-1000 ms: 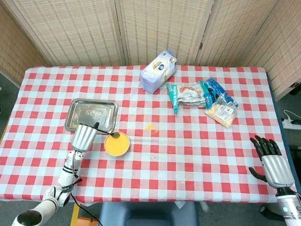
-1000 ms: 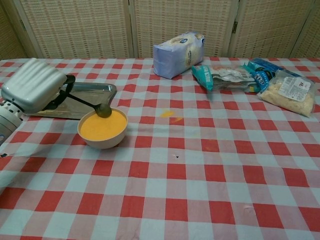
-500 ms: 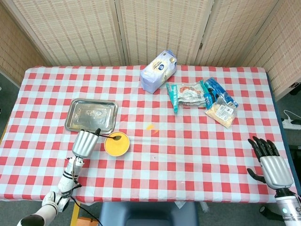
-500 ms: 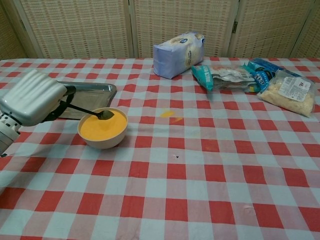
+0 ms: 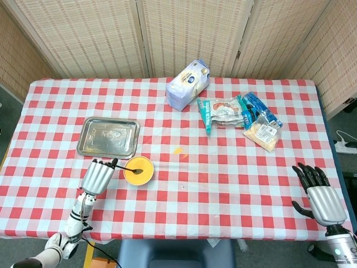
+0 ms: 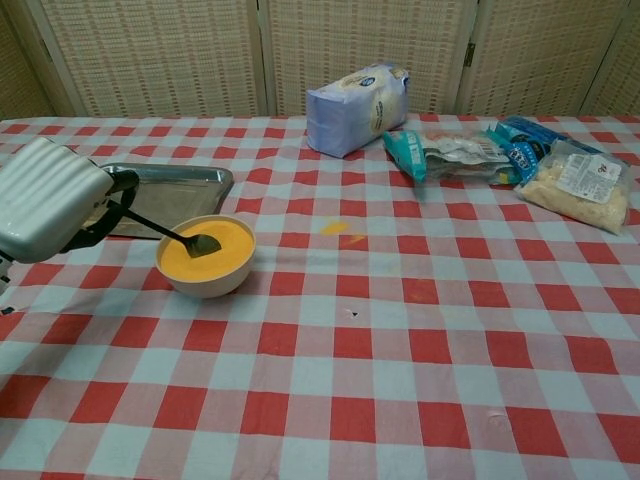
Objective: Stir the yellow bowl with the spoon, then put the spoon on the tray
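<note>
The yellow bowl [image 5: 138, 170] [image 6: 206, 256] stands on the checked cloth just in front of the metal tray [image 5: 108, 137] [image 6: 205, 182]. My left hand [image 5: 98, 175] [image 6: 47, 199] sits left of the bowl and grips the dark spoon [image 5: 126, 167] [image 6: 172, 234] by its handle. The spoon's head lies on the yellow filling near the bowl's middle. My right hand [image 5: 321, 195] rests at the table's front right corner with fingers spread, holding nothing; the chest view does not show it.
A white and blue bag [image 5: 188, 84] [image 6: 357, 108] stands at the back centre. Several snack packets [image 5: 240, 114] [image 6: 505, 155] lie to its right. A small yellow scrap [image 5: 178, 150] [image 6: 334, 228] lies right of the bowl. The tray holds nothing.
My left hand has drawn back toward the table's front edge, and the spoon's head has moved from the bowl's far rim to its middle. The right hand has shifted slightly toward the front edge.
</note>
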You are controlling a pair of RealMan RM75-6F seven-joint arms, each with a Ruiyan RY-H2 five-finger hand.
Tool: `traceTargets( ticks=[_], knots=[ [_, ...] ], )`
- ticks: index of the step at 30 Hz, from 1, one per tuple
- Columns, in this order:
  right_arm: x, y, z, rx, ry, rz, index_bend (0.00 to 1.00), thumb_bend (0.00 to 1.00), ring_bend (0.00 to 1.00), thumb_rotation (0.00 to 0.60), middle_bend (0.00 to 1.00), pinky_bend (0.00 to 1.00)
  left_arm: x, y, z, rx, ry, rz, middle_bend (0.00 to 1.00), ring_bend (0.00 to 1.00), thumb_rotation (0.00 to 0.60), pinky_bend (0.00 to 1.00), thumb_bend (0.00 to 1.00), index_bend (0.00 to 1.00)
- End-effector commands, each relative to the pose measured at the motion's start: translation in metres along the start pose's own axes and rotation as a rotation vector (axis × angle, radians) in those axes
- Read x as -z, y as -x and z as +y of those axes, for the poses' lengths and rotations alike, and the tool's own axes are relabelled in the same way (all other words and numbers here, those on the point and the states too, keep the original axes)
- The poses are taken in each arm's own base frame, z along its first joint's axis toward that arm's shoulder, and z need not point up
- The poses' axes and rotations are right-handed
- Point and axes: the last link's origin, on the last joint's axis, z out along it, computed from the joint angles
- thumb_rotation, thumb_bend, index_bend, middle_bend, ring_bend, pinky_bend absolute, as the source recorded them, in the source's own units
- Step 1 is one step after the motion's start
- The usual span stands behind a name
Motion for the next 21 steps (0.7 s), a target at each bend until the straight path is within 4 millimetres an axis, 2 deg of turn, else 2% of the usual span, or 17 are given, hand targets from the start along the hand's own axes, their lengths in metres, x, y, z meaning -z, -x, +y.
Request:
traceTargets(
  ticks=[1, 10, 21],
  knots=[
    [0.0, 0.0, -0.001, 0.001, -0.003, -0.002, 0.0, 0.17, 0.0, 0.6, 0.0, 0.0, 0.0, -0.003, -0.007, -0.011, -0.015, 0.006, 1.0, 1.0, 0.6, 1.0, 0.62, 0.95],
    [-0.001, 0.001, 0.001, 0.003, 0.005, -0.006, 0.0, 0.17, 0.0, 0.6, 0.0, 0.0, -0.025, -0.001, -0.021, -0.01, -0.08, -0.004, 1.0, 1.0, 0.6, 1.0, 0.62, 0.95],
    [-0.004, 0.002, 0.004, 0.004, 0.019, -0.005, 0.0, 0.17, 0.0, 0.6, 0.0, 0.0, -0.027, 0.012, -0.01, -0.028, -0.041, -0.057, 1.0, 1.0, 0.6, 1.0, 0.62, 0.95]
  ],
)
